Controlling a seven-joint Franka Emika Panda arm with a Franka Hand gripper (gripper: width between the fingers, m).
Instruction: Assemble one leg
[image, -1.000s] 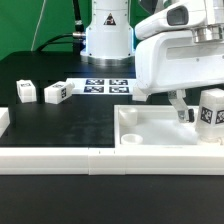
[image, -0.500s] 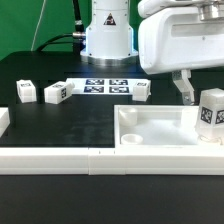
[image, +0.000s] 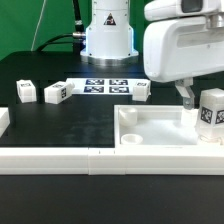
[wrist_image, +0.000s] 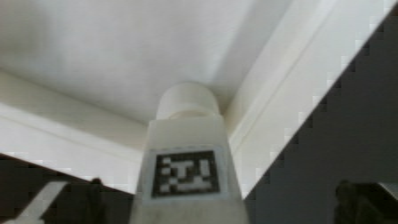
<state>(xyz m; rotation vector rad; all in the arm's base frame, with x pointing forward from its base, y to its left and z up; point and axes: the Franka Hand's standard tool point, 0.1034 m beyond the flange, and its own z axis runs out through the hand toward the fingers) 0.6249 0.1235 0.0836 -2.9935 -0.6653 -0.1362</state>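
Observation:
A white leg (image: 210, 112) with a black-and-white tag stands upright in the right-hand corner of the large white rimmed tray piece (image: 150, 138). My gripper (image: 190, 96) hangs just above it and slightly toward the exterior view's left, open and empty. In the wrist view the same leg (wrist_image: 185, 140) rises between my two dark fingertips (wrist_image: 43, 205), which stand well apart and do not touch it. Three more legs lie on the black table: two at the left (image: 25, 92) (image: 57, 92) and one behind the tray (image: 140, 90).
The marker board (image: 105, 85) lies in front of the arm's base. Long white rails (image: 90, 160) run along the front, and a white block (image: 3, 120) sits at the exterior view's left edge.
My gripper has risen and shifted toward the exterior view's right, clear of the leg. The leg stays upright in the tray corner.

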